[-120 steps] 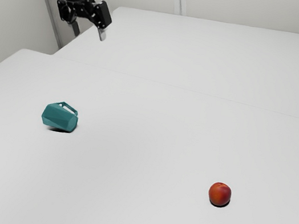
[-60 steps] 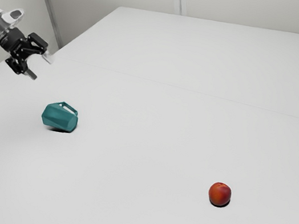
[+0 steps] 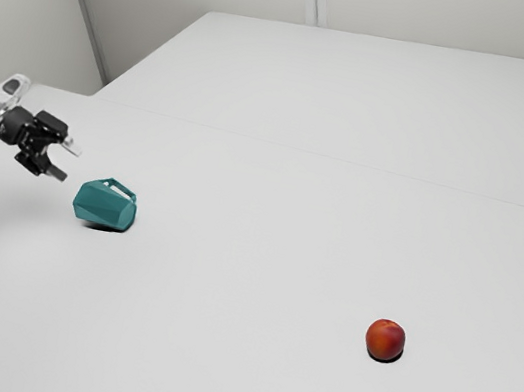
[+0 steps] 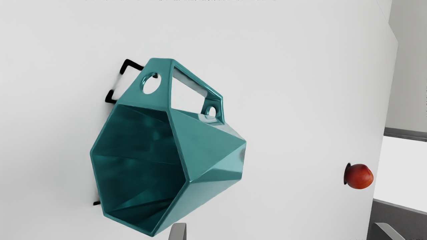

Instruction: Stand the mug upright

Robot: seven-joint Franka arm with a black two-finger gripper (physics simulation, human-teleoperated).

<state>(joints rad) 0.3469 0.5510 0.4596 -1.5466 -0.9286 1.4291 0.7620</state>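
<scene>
Our gripper [image 3: 65, 161] stands with its fingers wide apart, empty, at the left of the exterior frame. Just beyond the tips, left of centre, the mug [image 3: 108, 205] lies on its side on the table [image 3: 234, 354], handle [image 4: 196, 85] uppermost, open mouth facing us. One finger seems lined up close to the rim [image 4: 178, 145], so if we push straight in off-centre, we could shove the mug away or roll it over. Its slanting facets might also let it twist out of a shallow pinch, and letting go before the base sits flat could drop it back down. Farther off, lower right, the peach [image 3: 385, 340] looks too distant to interfere.
</scene>
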